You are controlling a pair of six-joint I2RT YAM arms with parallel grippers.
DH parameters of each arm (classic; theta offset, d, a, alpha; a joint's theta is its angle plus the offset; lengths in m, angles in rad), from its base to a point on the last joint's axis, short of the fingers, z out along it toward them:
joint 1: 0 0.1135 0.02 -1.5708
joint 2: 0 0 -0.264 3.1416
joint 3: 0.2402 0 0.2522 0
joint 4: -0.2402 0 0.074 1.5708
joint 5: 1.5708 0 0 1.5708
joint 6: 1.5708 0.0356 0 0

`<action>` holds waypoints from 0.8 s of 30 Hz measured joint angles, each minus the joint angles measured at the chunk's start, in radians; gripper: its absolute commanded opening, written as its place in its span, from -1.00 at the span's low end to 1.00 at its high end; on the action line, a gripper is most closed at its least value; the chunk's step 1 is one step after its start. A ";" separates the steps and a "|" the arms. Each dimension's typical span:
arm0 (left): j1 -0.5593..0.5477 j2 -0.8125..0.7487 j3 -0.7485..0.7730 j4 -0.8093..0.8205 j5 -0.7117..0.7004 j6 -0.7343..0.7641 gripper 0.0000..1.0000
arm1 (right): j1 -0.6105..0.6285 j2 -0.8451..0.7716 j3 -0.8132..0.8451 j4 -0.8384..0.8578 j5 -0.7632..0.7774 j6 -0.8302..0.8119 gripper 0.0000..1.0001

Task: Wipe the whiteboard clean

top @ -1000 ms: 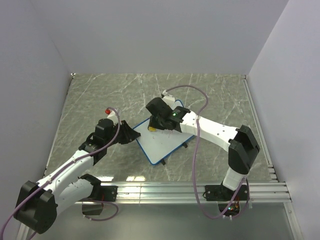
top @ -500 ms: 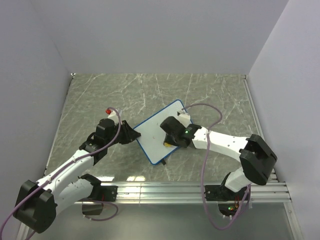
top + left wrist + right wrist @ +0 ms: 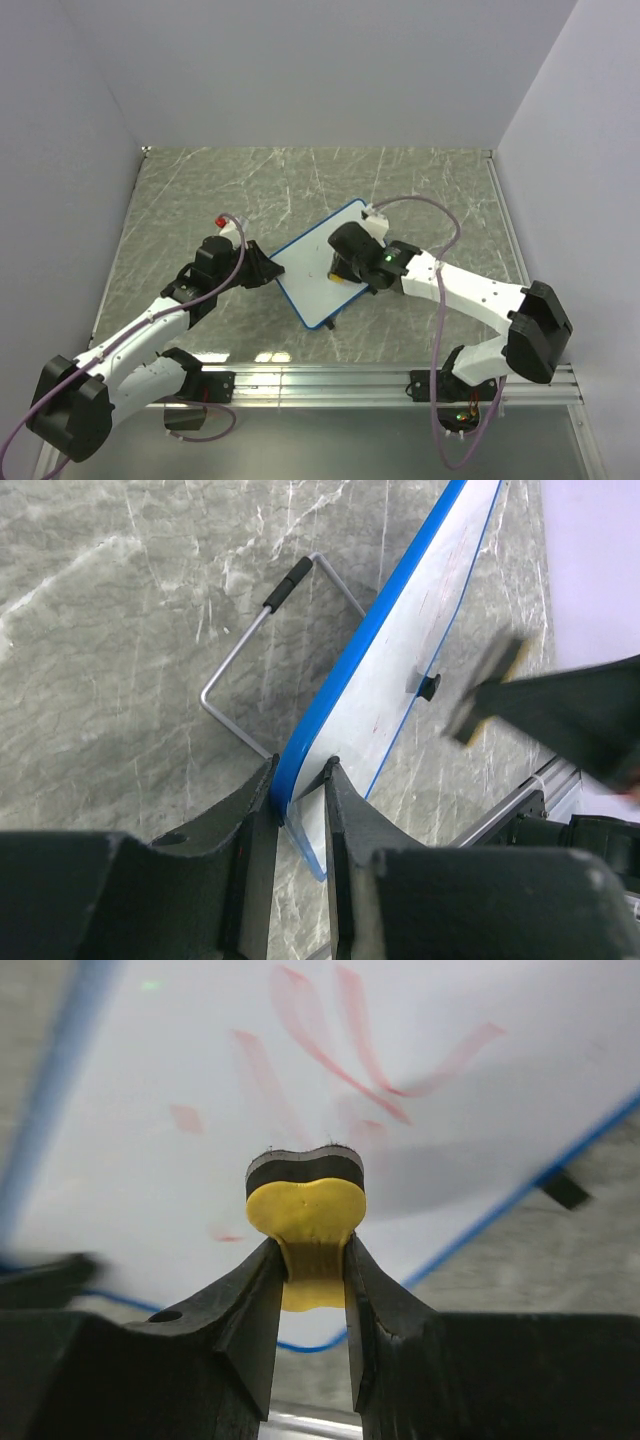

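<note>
I have two claws at work, and both are closed on something. My left claw [image 3: 263, 271] is pinched tight on the thin blue frame [image 3: 345, 680] of the one whiteboard [image 3: 310, 270], with a finger [image 3: 255, 820] on either side of the edge and no gap left. From above, that grip is at the board's 9 o'clock corner. The board lies askew near the middle of the grey marbled table [image 3: 200, 180], its far corner pointing to 1 o'clock.

My right claw [image 3: 307, 1255] is nearly shut on the one yellow eraser [image 3: 305, 1205], squeezing its waist so the sides bulge. The eraser's single black felt layer faces the board and sits against the white surface, just below the board's centre in the top view.

The board isn't clean. My right wrist view shows two bold curved red strokes [image 3: 345, 1065] from 12 to 1 o'clock of the eraser, and at least three fainter red smears from 9 to 11 o'clock.

My left wrist view shows one bent wire stand [image 3: 255, 650] with one black sleeve at 11 o'clock of my fingers, and one small black foot [image 3: 430, 687] on the board at 1 o'clock.
</note>
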 measured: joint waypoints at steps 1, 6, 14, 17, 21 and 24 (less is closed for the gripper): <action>0.000 0.002 0.000 0.000 0.000 0.000 -0.99 | 0.000 0.001 0.043 0.004 -0.001 -0.003 -1.00; 0.000 0.013 0.006 0.000 0.000 0.000 -0.99 | 0.011 0.052 0.176 0.045 -0.014 -0.009 -1.00; -0.001 0.032 0.011 0.000 -0.006 0.001 -0.99 | 0.104 0.243 0.216 0.061 -0.044 -0.006 -1.00; -0.001 0.036 0.017 -0.006 -0.006 0.002 -0.99 | 0.123 0.254 0.228 0.051 -0.043 -0.006 -1.00; -0.002 0.038 0.019 -0.011 -0.010 0.002 -0.99 | 0.124 0.263 0.228 0.053 -0.042 -0.002 -1.00; -0.007 0.038 0.023 -0.017 -0.016 0.002 -0.99 | 0.119 0.230 0.168 0.107 -0.042 0.015 -1.00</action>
